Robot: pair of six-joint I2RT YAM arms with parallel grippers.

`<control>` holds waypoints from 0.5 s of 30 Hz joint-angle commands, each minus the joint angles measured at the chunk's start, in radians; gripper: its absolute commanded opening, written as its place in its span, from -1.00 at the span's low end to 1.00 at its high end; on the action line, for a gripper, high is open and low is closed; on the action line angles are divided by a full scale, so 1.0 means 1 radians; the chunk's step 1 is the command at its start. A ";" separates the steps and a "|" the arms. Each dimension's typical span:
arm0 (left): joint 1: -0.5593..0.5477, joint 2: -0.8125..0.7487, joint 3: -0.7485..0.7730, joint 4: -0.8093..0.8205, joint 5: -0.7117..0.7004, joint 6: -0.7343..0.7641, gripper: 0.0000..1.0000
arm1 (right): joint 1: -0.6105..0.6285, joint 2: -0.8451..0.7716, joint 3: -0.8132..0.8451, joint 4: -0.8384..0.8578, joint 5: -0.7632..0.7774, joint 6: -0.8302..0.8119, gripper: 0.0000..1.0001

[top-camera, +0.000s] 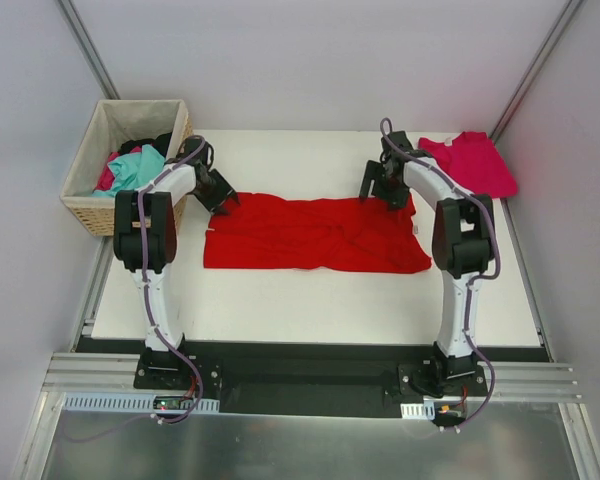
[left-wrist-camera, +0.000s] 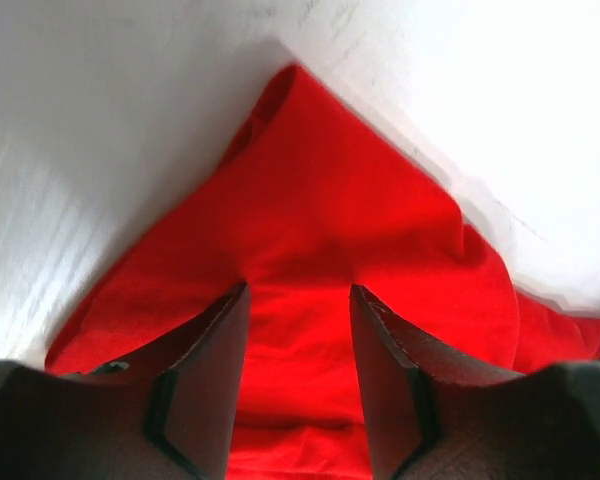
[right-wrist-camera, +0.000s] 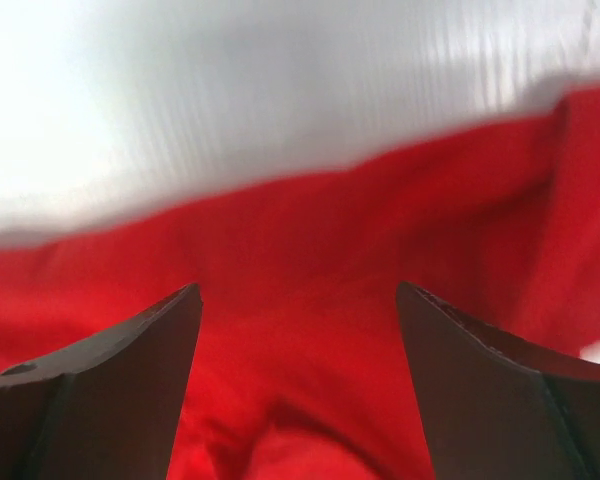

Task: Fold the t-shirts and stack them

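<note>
The bright red cloth t-shirt (top-camera: 315,235) lies folded into a wide band across the middle of the white table (top-camera: 310,300). The magenta-pink t-shirt (top-camera: 475,160) sits folded at the far right corner. The left gripper (top-camera: 225,203) is at the red shirt's far left corner and the right gripper (top-camera: 380,190) at its far right edge, both with fingers apart. A woven basket (top-camera: 85,205) of clothes stands far left.

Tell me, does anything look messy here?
The red shirt lies rumpled mid-table, creases bunched near its right end, its edges uneven. Clothes sit heaped loosely in the basket at the far left.
</note>
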 commanded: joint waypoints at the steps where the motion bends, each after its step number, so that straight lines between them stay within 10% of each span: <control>1: -0.033 -0.151 -0.032 -0.049 -0.003 0.031 -0.08 | 0.032 -0.250 -0.065 0.001 0.007 -0.064 0.64; 15: -0.087 -0.539 -0.431 -0.048 -0.088 0.092 0.22 | 0.138 -0.497 -0.492 0.097 0.080 -0.045 0.43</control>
